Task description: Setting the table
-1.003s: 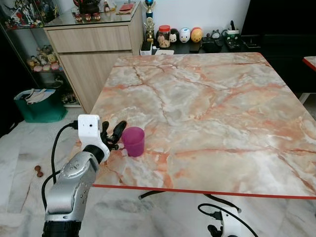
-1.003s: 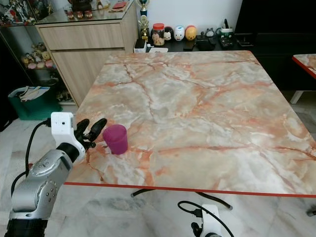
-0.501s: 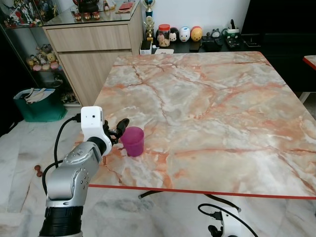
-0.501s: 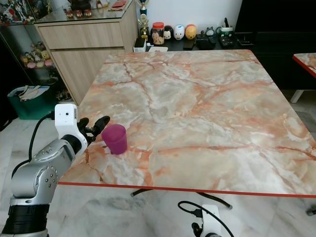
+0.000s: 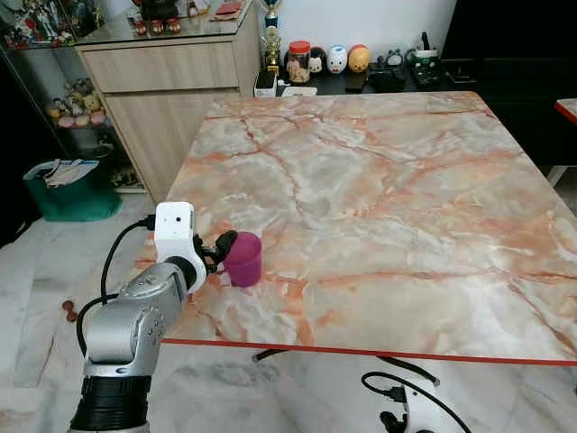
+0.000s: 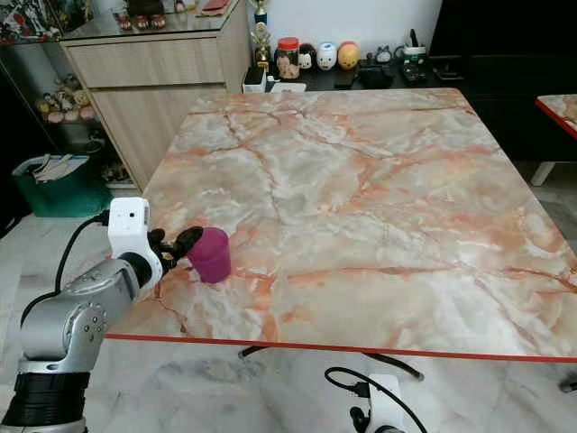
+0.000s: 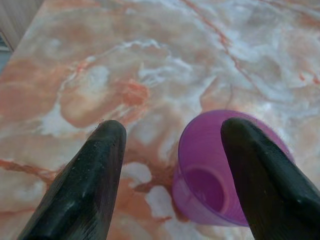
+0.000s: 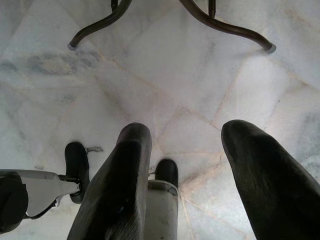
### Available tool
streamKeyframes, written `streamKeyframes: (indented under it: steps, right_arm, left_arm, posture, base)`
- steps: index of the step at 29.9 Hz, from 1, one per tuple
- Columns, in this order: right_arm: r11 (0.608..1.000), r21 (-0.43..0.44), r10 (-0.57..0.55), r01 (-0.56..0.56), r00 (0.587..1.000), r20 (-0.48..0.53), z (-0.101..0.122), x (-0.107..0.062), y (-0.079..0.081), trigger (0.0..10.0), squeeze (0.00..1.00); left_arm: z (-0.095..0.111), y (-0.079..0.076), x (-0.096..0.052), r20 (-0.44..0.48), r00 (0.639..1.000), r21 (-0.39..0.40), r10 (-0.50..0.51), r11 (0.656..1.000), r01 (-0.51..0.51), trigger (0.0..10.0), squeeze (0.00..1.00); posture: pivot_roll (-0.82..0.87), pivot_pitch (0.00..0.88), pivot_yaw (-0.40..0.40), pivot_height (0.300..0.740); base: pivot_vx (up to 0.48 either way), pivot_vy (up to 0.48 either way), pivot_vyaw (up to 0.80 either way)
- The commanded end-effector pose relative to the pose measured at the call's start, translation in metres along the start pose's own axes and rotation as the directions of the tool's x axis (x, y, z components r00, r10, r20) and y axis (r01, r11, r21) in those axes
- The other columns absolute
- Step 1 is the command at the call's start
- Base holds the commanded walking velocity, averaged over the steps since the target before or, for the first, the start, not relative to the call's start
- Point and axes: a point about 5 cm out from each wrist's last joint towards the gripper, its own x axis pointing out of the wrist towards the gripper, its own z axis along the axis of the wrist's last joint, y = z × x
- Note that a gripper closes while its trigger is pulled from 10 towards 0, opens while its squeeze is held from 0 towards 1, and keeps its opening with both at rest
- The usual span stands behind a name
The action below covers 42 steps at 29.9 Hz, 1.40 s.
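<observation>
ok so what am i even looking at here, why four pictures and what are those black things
It is a humanoid robot with two silver arms. Two pictures come from cameras in its head, looking down at a pink-veined marble-pattern table. The other two come from cameras on its wrists, so the black things are each gripper's own two fingers.

On the table's near left corner stands a small purple plastic cup, upright and apparently empty. The left gripper is open right beside the cup; one finger overlaps the cup's rim in the wrist picture, but nothing is gripped. The right gripper hangs open below the table, over the pale marble floor.
</observation>
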Motion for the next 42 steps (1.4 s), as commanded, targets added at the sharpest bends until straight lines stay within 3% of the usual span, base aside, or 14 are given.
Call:
streamKeyframes:
  steps: [1, 17, 20, 22, 24, 30, 31, 33, 34, 35, 36, 42]
  right_arm:
    - [1.000, 0.006, 0.005, -0.005, 1.000, -0.003, 0.0001, 0.0004, 0.0026, 10.0, 0.00]
    - [1.000, 0.005, 0.006, -0.006, 1.000, -0.003, -0.0001, 0.0003, 0.0026, 10.0, 0.00]
    - [1.000, 0.003, 0.008, -0.008, 1.000, -0.003, 0.0000, 0.0004, 0.0028, 10.0, 0.00]
    - [1.000, 0.004, 0.008, -0.008, 1.000, -0.003, 0.0000, 0.0004, 0.0028, 10.0, 0.00]
    - [1.000, 0.005, 0.009, -0.009, 1.000, -0.004, -0.0003, 0.0003, 0.0030, 10.0, 0.00]
    - [1.000, 0.005, 0.010, -0.010, 1.000, -0.005, -0.0008, 0.0003, 0.0031, 10.0, 0.00]
    - [1.000, 0.005, 0.010, -0.010, 1.000, -0.005, -0.0009, 0.0003, 0.0031, 10.0, 0.00]
    - [1.000, 0.005, 0.010, -0.010, 1.000, -0.005, -0.0009, 0.0003, 0.0031, 10.0, 0.00]
    - [1.000, 0.005, 0.010, -0.010, 1.000, -0.005, -0.0010, 0.0002, 0.0031, 10.0, 0.00]
    - [1.000, 0.004, 0.010, -0.010, 1.000, -0.005, -0.0010, 0.0002, 0.0031, 10.0, 0.00]
    - [1.000, 0.004, 0.010, -0.010, 1.000, -0.005, -0.0010, 0.0002, 0.0031, 10.0, 0.00]
    - [1.000, 0.004, 0.011, -0.011, 1.000, -0.006, -0.0007, 0.0003, 0.0031, 10.0, 0.00]
  left_arm:
    - [-0.0033, 0.0034, -0.0011, -0.032, 0.999, 0.028, 0.023, 0.999, -0.022, 10.0, 0.00]
    - [-0.0089, -0.0009, -0.0010, -0.072, 0.997, 0.054, 0.005, 0.999, -0.001, 10.0, 0.00]
    - [-0.0096, -0.0011, -0.0004, -0.074, 0.997, 0.059, 0.006, 0.998, -0.002, 8.7, 0.00]
    - [-0.0097, -0.0012, -0.0004, -0.075, 0.997, 0.059, 0.006, 0.998, -0.002, 8.7, 0.00]
    - [-0.0114, -0.0018, -0.0003, -0.080, 0.997, 0.060, 0.006, 0.998, -0.001, 10.0, 0.00]
    - [-0.0121, -0.0023, 0.0001, -0.083, 0.997, 0.063, 0.006, 0.998, -0.001, 10.0, 0.00]
    - [-0.0119, -0.0024, 0.0004, -0.081, 0.997, 0.063, 0.007, 0.998, -0.002, 5.4, 0.00]
    - [-0.0118, -0.0025, 0.0005, -0.081, 0.997, 0.064, 0.008, 0.998, -0.003, 5.4, 0.00]
    - [-0.0119, -0.0026, 0.0006, -0.080, 0.997, 0.064, 0.008, 0.998, -0.003, 2.6, 0.00]
    - [-0.0118, -0.0028, 0.0007, -0.080, 0.997, 0.064, 0.008, 0.998, -0.003, 1.3, 0.00]
    - [-0.0117, -0.0029, 0.0007, -0.079, 0.997, 0.063, 0.010, 0.998, -0.005, 0.7, 0.00]
    - [-0.0124, -0.0023, 0.0005, -0.082, 0.997, 0.063, 0.013, 0.998, -0.008, 0.9, 0.00]
  posture:
    - [-0.03, 0.000, 0.060, 0.740]
    - [-0.03, 0.000, 0.060, 0.740]
    - [-0.03, 0.000, 0.061, 0.740]
    - [-0.03, 0.000, 0.061, 0.740]
    - [-0.03, 0.000, 0.062, 0.740]
    - [-0.03, 0.000, 0.062, 0.740]
    - [-0.03, 0.000, 0.062, 0.740]
    - [-0.03, 0.000, 0.062, 0.740]
    - [-0.03, 0.000, 0.062, 0.740]
    - [-0.03, 0.000, 0.062, 0.740]
    - [-0.03, 0.000, 0.062, 0.740]
    - [-0.03, 0.000, 0.061, 0.740]
  base:
    - [0.000, 0.000, 0.00]
    - [0.000, 0.000, 0.00]
    - [0.000, 0.000, 0.00]
    - [0.000, 0.000, 0.00]
    - [0.000, 0.000, 0.00]
    - [0.000, 0.000, 0.00]
    - [0.000, 0.000, 0.00]
    - [0.000, 0.000, 0.00]
    - [0.000, 0.000, 0.00]
    - [0.000, 0.000, 0.00]
    - [0.000, 0.000, 0.00]
    - [0.000, 0.000, 0.00]
